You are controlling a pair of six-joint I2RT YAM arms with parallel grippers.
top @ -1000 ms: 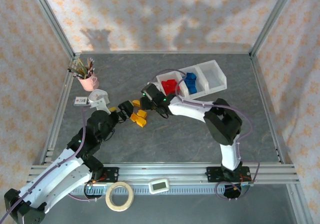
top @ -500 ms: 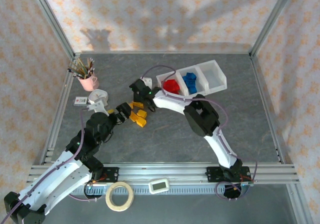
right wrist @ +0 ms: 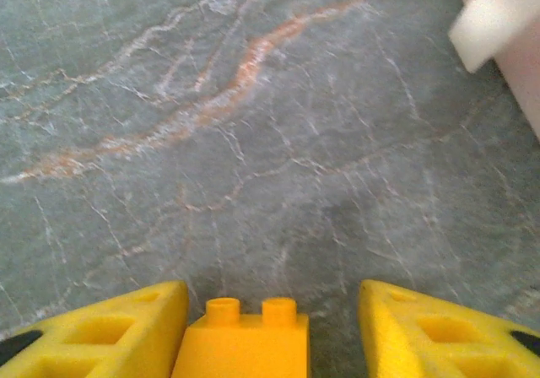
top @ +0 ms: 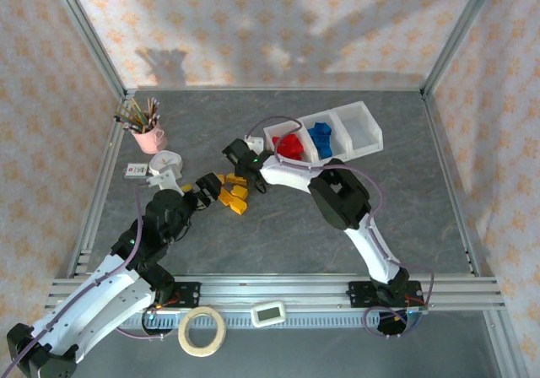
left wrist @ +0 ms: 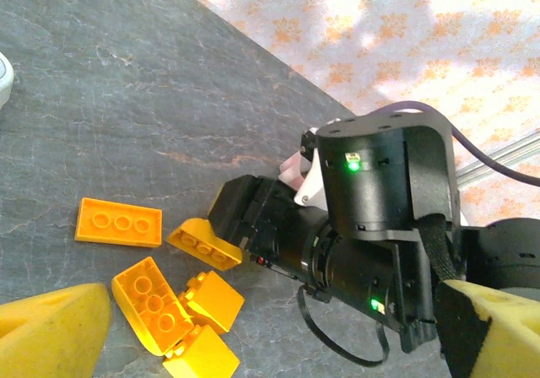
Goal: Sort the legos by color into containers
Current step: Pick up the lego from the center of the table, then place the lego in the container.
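Note:
Several yellow legos [top: 233, 197] lie in a loose pile on the grey table, left of the containers [top: 368, 146]. Red legos [top: 288, 146] fill the left bin and blue legos [top: 321, 136] the middle one. My right gripper [top: 240, 178] is down at the pile. In the right wrist view a yellow brick [right wrist: 245, 344] sits between the right gripper's [right wrist: 270, 310] fingers, against the left one, with a gap to the right one. My left gripper [top: 206, 187] hovers open just left of the pile. Its wrist view has a flat plate [left wrist: 118, 222] and more bricks [left wrist: 156, 304] below the left gripper [left wrist: 274, 289].
A pink cup of pencils [top: 149, 133], a white round holder [top: 165, 160] and a small card [top: 135, 170] stand at the back left. A tape roll [top: 201, 330] and a white timer [top: 270, 313] lie in front of the rail. A white corner [right wrist: 494, 15] shows nearby.
The right arm came down onto the yellow pile, and its jaws have narrowed around a yellow brick. The left arm has barely moved.

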